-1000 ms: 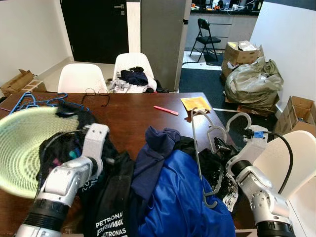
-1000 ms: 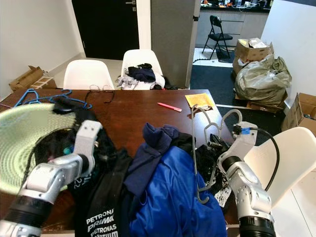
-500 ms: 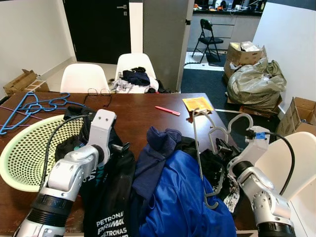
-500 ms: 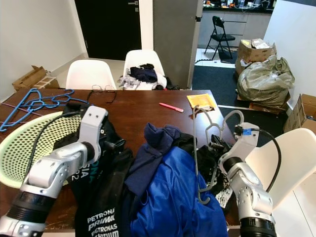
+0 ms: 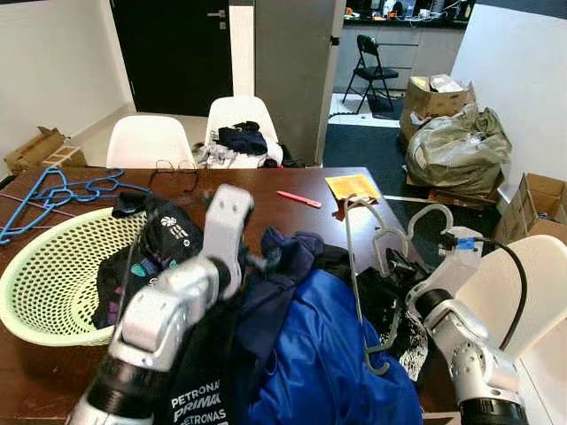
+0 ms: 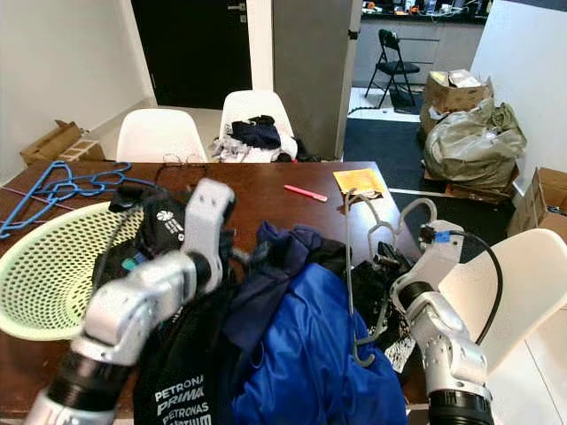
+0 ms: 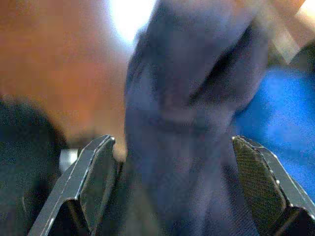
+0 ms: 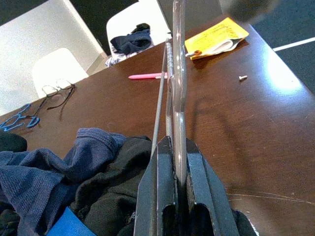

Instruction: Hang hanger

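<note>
One grey hanger [image 5: 368, 283] stands nearly upright at the surface's [image 5: 292, 217] right edge, hook up, pinched in the right end effector [image 8: 173, 196]. The left end effector [image 7: 179, 191], fingers spread, faces a navy garment [image 5: 283, 266] beside one blue jacket [image 5: 328, 354]. One green basket [image 5: 44, 283] sits left.
</note>
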`<state>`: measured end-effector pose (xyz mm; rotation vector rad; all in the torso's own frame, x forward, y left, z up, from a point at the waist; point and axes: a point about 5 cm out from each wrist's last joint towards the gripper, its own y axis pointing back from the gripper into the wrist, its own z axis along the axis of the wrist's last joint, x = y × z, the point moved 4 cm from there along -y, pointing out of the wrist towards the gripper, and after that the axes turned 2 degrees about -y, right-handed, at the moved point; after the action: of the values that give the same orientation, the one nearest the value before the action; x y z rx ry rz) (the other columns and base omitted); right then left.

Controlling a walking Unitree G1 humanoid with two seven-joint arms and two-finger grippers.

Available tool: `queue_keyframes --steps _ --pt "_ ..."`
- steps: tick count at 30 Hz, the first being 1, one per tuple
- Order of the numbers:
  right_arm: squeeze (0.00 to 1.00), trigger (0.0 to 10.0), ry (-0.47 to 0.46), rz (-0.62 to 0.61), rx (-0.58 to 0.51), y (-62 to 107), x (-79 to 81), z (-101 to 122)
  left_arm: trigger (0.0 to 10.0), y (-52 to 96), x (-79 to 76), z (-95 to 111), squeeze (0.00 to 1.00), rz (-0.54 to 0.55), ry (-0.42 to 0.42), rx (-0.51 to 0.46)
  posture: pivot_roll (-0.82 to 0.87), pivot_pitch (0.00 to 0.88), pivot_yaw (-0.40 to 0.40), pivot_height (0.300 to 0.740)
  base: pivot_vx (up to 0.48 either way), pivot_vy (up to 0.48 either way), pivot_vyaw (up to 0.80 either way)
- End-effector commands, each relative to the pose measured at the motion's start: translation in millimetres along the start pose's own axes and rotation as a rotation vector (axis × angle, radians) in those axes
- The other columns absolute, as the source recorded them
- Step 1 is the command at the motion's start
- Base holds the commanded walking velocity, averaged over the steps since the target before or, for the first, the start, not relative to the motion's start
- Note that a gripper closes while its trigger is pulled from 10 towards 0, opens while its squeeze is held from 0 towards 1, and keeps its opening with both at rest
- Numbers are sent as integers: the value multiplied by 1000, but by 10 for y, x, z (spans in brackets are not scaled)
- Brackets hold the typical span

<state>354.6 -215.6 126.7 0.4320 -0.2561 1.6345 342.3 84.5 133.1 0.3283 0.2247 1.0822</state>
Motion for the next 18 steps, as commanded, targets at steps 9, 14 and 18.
queue_keyframes --steps 9,14,18 --pt "0 10000 -21 -25 58 20 -61 -147 10000 43 170 -280 0 86 -11 88 23 0 -19 740 0 0 0" --pt "0 10000 -20 -25 59 20 -61 -147 10000 107 380 -248 0 165 -41 75 23 0 -19 740 0 0 0" --pt "0 10000 -25 -26 59 23 -65 -147 10000 201 595 -273 0 260 -59 79 17 0 -15 740 0 0 0"
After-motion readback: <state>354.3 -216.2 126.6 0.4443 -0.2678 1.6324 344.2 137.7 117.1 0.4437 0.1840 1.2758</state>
